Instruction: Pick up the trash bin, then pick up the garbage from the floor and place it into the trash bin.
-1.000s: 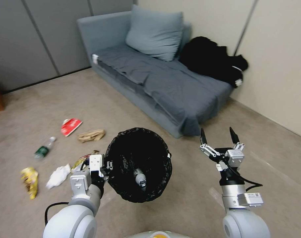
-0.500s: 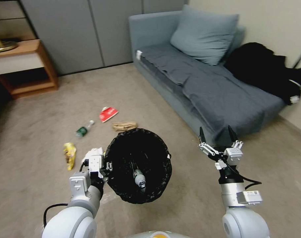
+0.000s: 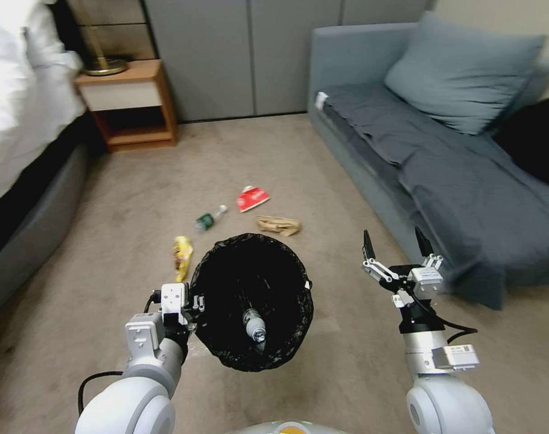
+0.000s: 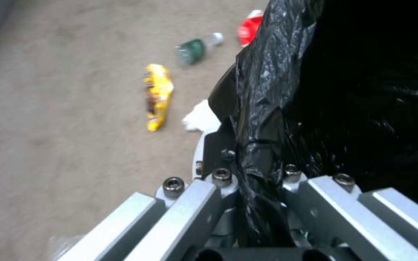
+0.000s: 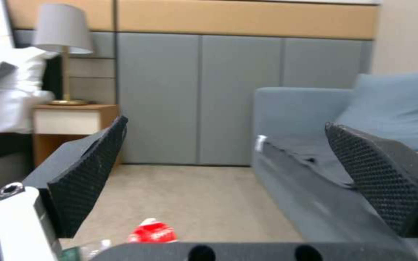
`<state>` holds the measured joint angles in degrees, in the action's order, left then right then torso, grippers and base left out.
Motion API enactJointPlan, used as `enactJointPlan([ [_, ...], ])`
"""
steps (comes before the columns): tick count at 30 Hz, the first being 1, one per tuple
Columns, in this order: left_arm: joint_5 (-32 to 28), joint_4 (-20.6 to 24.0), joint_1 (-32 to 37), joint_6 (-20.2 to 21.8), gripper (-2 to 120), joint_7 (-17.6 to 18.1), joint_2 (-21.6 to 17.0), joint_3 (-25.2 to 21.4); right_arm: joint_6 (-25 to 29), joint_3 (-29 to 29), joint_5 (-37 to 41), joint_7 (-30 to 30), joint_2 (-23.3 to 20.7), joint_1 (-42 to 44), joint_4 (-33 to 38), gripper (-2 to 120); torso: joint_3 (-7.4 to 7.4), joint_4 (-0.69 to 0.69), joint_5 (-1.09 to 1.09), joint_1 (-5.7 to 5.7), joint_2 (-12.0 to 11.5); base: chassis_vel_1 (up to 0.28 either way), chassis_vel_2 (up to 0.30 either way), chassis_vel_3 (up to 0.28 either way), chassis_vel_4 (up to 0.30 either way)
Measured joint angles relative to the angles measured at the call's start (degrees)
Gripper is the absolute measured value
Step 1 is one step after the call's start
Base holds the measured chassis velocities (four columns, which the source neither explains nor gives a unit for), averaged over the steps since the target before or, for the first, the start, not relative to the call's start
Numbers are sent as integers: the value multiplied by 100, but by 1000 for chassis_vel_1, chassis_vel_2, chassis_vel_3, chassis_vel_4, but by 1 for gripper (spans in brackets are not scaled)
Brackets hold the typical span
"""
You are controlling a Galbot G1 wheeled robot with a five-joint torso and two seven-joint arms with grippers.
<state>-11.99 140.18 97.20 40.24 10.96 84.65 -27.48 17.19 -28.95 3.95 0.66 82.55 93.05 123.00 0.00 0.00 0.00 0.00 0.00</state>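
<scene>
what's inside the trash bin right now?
One clear plastic bottle lies in the trash bin, cap end up, against the black bag liner. The left gripper holds the bin by its rim. The dark liner hides the rest of the inside.

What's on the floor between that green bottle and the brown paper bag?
In the head view, the stretch of carpet between the green bottle and the brown paper bag is bare. The red packet lies a little farther off, beyond that gap.

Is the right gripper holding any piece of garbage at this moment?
No, the right gripper has its jaws spread wide with nothing between them, raised beside the trash bin.
</scene>
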Motion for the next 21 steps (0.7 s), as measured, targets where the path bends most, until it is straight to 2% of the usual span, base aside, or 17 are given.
enactJointPlan([
  [14, -15, -23, -6, -7, 0, 0, 0, -6, 26, 3, 2, -71, 59, 5, -46, 98, 0, 1, 0, 0, 0, 123, 123, 124, 123],
  [21, -14, -17, 18, -32, 0, 0, 10, 6, 80, -35, -5, -92, 69, 57, -38, 97, 0, -1, 0, 0, 0, 40, 23, 32, 35],
])
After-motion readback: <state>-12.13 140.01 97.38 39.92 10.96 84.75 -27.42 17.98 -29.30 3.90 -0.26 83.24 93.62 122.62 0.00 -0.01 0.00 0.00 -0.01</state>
